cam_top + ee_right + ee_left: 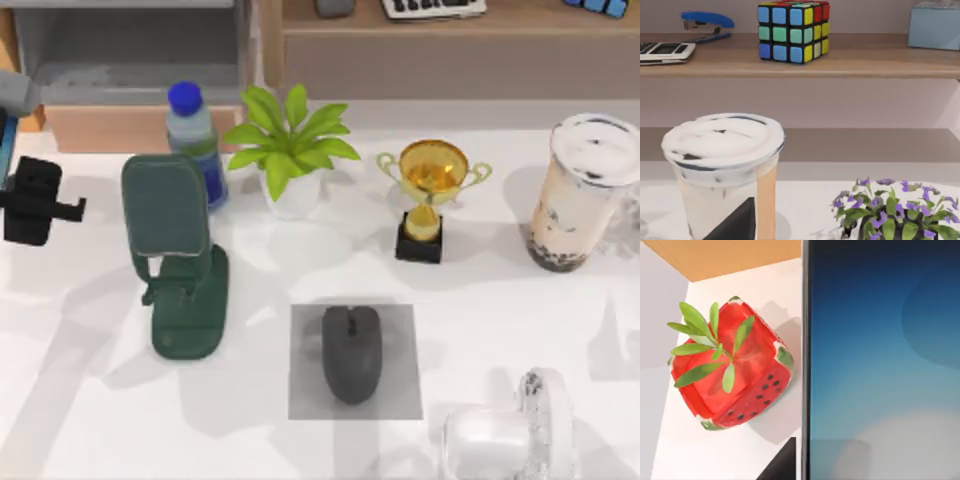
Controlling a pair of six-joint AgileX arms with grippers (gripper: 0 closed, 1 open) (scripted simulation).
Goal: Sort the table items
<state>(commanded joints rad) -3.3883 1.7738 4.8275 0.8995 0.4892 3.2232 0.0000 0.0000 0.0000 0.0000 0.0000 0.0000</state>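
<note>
A dark grey mouse [352, 352] lies on a grey pad [305, 395] at the table's front centre. The tall milk-tea cup [585, 190] with dark pearls stands at the far right. In the right wrist view the cup [722, 165] looms close, and my right gripper [735, 222] shows as a dark wedge in front of its lower wall. At the table's far left, my left gripper [35, 200] is shut on the smartphone. The phone's blue-white screen [880, 365] sits close in the left wrist view.
A green phone stand [178, 260], a water bottle [195, 135], a potted plant [290, 150] and a gold trophy [430, 195] cross the middle. A clear object [515, 435] sits front right. A watermelon-patterned pot [732, 365] lies below the phone. Purple flowers [890, 212] stand beside the cup.
</note>
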